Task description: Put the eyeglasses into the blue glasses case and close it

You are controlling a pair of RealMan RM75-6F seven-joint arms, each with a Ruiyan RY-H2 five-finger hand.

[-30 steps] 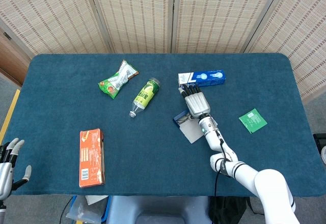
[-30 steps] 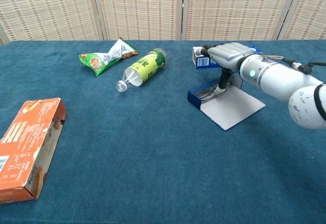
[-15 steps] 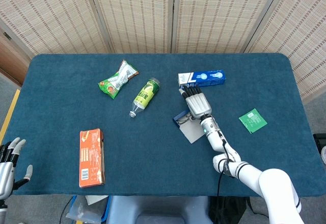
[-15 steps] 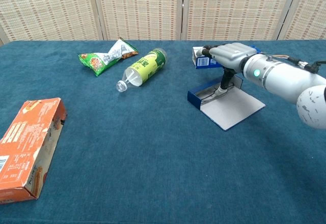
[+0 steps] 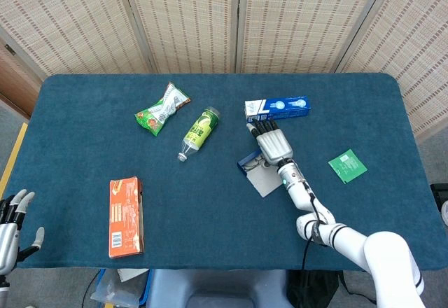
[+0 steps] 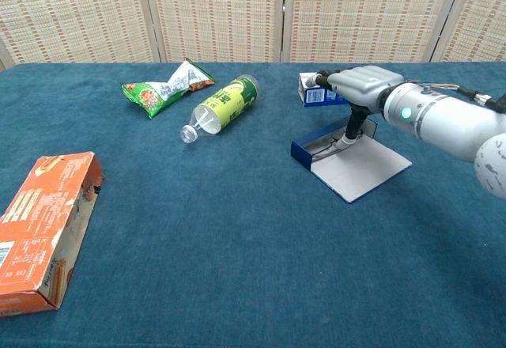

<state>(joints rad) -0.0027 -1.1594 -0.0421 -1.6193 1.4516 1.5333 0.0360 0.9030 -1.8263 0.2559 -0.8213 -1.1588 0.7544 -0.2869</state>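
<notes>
Chest view shows the right hand point(image 6: 357, 88) over the open blue glasses case point(image 6: 348, 156), one finger reaching down inside. Whether it grips anything cannot be told. The left hand point(image 5: 14, 217) hangs off the table point(image 5: 84, 112) with fingers apart.

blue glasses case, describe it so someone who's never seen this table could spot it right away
On the blue-clothed table, look right of centre, just under the right hand. The blue glasses case lies open there, its pale lid flat on the cloth. Unlike the closed blue-and-white box behind it, it shows a grey inside.
</notes>
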